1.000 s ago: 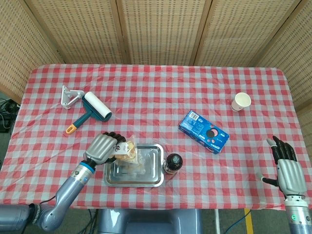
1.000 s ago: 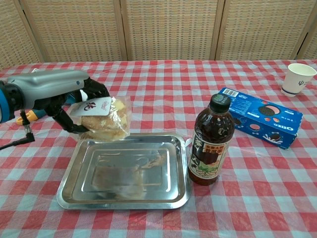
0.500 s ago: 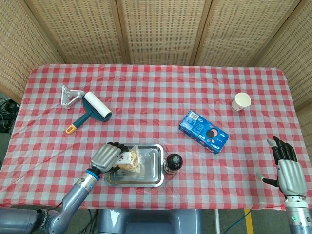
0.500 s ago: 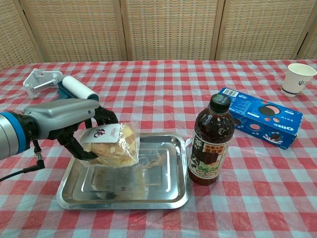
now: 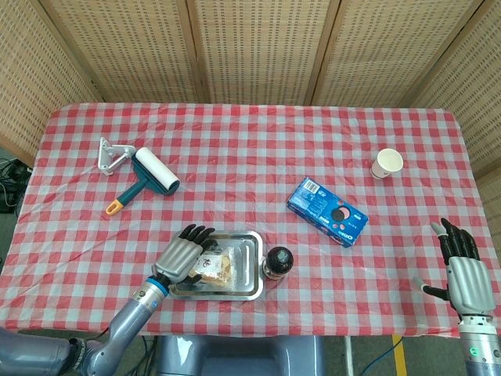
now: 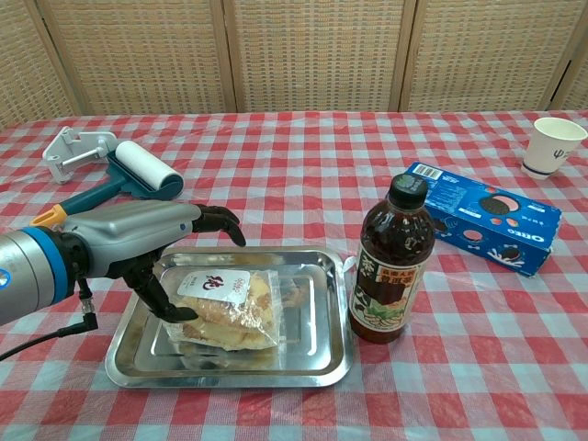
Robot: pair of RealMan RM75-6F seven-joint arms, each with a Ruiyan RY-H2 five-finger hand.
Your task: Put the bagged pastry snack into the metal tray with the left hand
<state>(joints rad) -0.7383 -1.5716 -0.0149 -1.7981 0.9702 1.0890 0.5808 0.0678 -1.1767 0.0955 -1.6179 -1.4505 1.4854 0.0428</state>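
The bagged pastry snack (image 6: 230,308) (image 5: 215,266) lies flat inside the metal tray (image 6: 308,363) (image 5: 247,257), toward its left half. My left hand (image 6: 147,239) (image 5: 182,254) hovers over the tray's left side, its fingers stretched out above the bag and clear of it. The thumb reaches down to the bag's left edge and no grip shows. My right hand (image 5: 466,274) is at the table's near right corner, fingers spread and holding nothing; the chest view does not show it.
A dark tea bottle (image 6: 390,262) (image 5: 277,262) stands just right of the tray. A blue cookie box (image 6: 482,216) (image 5: 327,211) and a paper cup (image 6: 551,145) (image 5: 387,163) lie further right. A lint roller (image 6: 138,175) (image 5: 153,172) lies behind the left hand.
The left hand has lowered the bag from above the tray's left rim down into the tray. Its fingers have since spread off the bag. The right hand has stayed put.
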